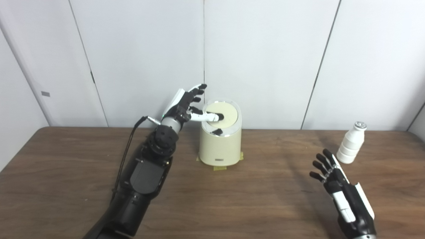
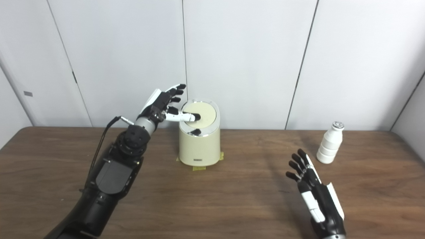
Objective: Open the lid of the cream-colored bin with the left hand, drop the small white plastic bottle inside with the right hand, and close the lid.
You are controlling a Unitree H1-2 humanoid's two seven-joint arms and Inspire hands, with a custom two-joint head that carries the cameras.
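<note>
The cream-colored bin [image 1: 220, 146] stands at the back middle of the wooden table, its round lid [image 1: 225, 113] down. My left hand [image 1: 186, 103] hovers at the bin's left top edge, fingers spread and raised, with its thumb reaching over and touching the lid. It holds nothing. The small white plastic bottle [image 1: 352, 143] stands upright at the back right with a silver cap. My right hand [image 1: 335, 177] is open, fingers apart, just above the table a short way in front of and left of the bottle, not touching it.
Yellow tape tabs [image 1: 219, 167] stick out under the bin's base. The brown table [image 1: 232, 199] stretches wide in front of the bin. White wall panels stand close behind the table's far edge. A black cable [image 1: 127, 149] loops along my left forearm.
</note>
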